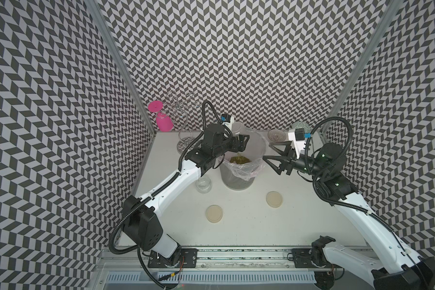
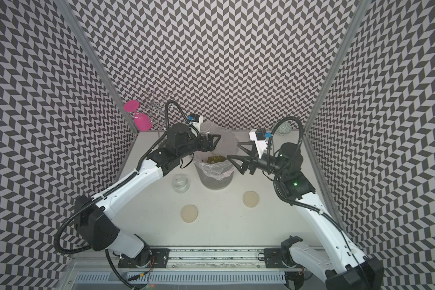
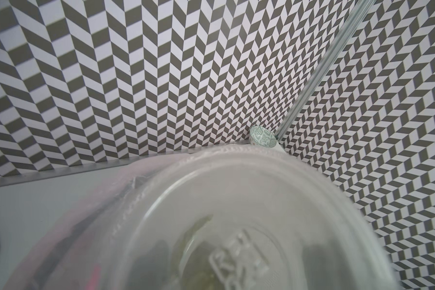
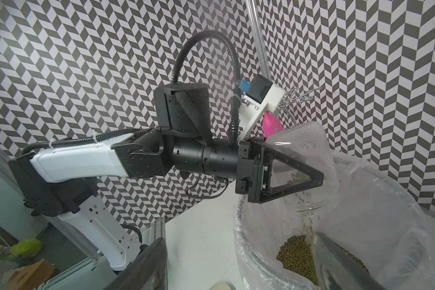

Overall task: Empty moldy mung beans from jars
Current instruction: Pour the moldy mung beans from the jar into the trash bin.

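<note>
My left gripper (image 1: 244,143) is shut on a clear glass jar (image 1: 237,128), tipped mouth-down over the lined bin (image 1: 236,179). The right wrist view shows that jar (image 4: 309,148) between the left fingers (image 4: 299,175), with a few beans still dropping from its mouth. A heap of olive-green mung beans (image 1: 239,159) lies in the bin (image 4: 261,273). The jar's base (image 3: 236,226) fills the left wrist view. A second jar (image 1: 203,184) stands upright and empty on the table left of the bin. My right gripper (image 1: 266,151) is open and holds nothing, just right of the bin's rim.
Two cream lids (image 1: 214,213) (image 1: 274,198) lie flat on the white table in front of the bin. A pink glass (image 1: 163,120) hangs on a wire rack (image 1: 183,110) in the back left corner. A glass bowl (image 1: 276,135) and a patterned bowl (image 1: 300,125) sit back right.
</note>
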Robot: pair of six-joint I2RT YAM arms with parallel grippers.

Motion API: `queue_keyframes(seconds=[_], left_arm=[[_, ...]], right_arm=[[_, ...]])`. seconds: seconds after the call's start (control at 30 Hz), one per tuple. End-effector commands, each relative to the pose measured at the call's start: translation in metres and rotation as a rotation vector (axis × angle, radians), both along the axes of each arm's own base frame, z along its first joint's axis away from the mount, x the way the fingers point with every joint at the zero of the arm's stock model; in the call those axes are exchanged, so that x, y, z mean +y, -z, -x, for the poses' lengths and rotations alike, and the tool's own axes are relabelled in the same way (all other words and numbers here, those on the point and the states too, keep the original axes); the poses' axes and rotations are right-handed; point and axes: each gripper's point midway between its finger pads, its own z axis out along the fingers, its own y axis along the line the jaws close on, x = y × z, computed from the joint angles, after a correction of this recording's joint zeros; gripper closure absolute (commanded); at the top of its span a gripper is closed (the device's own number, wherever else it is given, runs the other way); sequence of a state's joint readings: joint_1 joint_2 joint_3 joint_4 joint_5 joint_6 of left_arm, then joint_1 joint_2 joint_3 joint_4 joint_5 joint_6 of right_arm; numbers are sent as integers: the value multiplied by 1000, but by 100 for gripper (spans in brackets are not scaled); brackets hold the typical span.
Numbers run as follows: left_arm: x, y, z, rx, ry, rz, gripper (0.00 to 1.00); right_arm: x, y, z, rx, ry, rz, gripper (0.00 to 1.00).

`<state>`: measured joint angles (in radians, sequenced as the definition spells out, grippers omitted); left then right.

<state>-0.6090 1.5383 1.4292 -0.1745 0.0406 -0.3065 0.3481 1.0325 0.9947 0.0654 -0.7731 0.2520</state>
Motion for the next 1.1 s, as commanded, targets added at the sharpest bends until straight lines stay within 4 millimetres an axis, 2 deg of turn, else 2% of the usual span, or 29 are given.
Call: queue_keyframes(seconds=[0.0,0.5,0.87,1.07], left_arm=[[8,-39,-2,-139,-80,-54,36],[-7,-39,4,-266,-223,-352,34],[4,-30,8,-275,-386,-613,34],[1,-30,13,-294,-449,-726,35]], right_arm=[[-6,-9,3,-51,25,-15,12],[-17,-14,-1,-63,88,-21,11],[-26,-15,-11,-42,147,-47,10],[-26,-13,-12,-25,143,-62,10]])
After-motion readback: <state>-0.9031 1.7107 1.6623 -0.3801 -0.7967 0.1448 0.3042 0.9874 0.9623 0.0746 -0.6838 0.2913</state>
